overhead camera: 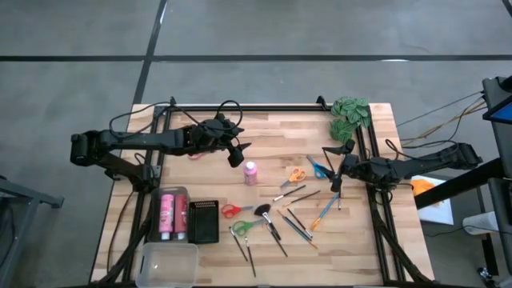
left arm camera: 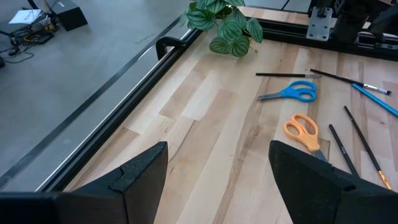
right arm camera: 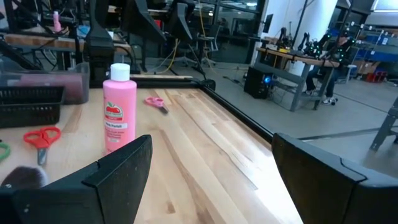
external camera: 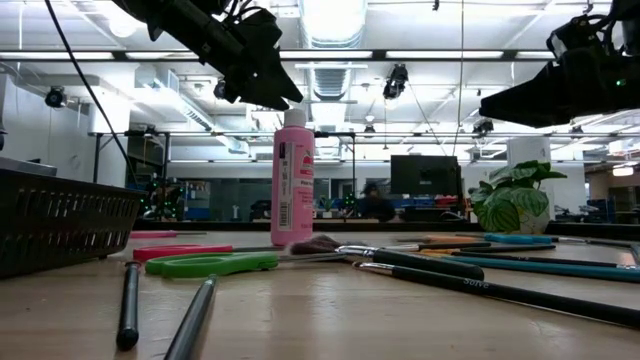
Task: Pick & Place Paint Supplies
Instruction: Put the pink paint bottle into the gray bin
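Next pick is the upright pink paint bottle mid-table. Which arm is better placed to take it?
Left, probably. The left gripper hangs open just beside and above the pink paint bottle. The right gripper is also open but sits farther off, across the orange scissors.

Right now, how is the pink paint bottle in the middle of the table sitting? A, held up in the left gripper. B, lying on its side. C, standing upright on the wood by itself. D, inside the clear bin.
C: the pink paint bottle stands upright on the table, cap up, with nothing gripping it.
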{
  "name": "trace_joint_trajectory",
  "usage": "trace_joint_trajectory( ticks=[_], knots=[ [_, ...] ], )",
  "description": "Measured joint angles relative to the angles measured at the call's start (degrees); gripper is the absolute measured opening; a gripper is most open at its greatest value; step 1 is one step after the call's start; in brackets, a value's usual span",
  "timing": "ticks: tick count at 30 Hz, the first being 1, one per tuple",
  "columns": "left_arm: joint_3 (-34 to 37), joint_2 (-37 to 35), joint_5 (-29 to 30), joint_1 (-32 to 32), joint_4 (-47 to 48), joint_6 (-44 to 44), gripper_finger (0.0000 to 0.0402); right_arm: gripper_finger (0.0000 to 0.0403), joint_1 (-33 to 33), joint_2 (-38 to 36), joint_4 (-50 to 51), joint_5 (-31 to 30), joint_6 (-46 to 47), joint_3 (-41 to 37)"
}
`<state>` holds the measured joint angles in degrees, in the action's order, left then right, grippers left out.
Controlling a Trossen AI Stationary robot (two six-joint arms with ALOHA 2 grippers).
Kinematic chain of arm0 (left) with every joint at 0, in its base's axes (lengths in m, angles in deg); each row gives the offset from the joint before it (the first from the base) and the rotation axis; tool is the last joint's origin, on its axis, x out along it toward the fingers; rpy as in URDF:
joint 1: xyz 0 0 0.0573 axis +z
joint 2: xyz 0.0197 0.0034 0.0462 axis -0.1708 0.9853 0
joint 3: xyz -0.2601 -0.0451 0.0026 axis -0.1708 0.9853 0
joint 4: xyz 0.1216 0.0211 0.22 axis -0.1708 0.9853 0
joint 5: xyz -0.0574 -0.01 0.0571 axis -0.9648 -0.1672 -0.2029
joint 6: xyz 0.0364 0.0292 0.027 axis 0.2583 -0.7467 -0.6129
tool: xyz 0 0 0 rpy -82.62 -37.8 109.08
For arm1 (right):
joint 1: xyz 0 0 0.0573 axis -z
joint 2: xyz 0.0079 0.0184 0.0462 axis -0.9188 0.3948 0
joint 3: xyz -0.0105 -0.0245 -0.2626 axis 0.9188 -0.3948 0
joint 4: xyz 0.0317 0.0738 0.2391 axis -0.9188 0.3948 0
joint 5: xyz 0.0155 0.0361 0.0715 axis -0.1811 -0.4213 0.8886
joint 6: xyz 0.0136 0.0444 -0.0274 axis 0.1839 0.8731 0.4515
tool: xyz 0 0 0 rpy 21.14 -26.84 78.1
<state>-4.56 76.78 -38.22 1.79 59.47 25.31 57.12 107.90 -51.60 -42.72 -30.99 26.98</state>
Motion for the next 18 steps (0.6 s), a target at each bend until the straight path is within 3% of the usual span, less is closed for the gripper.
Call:
trace_joint_trajectory(
  ticks=[13, 18],
  knots=[
    [0.0, 0.0, 0.0, 0.0, 0.0, 0.4, 0.0283, 0.0329, 0.0, 0.0, 0.0, 0.0, 0.0, 0.0],
    [0.0, 0.0, 0.0, 0.0, 0.1, 5.7, 0.0283, 0.0329, 0.0, 0.0, 0.0, 0.0, 0.0, 0.0]
  ],
)
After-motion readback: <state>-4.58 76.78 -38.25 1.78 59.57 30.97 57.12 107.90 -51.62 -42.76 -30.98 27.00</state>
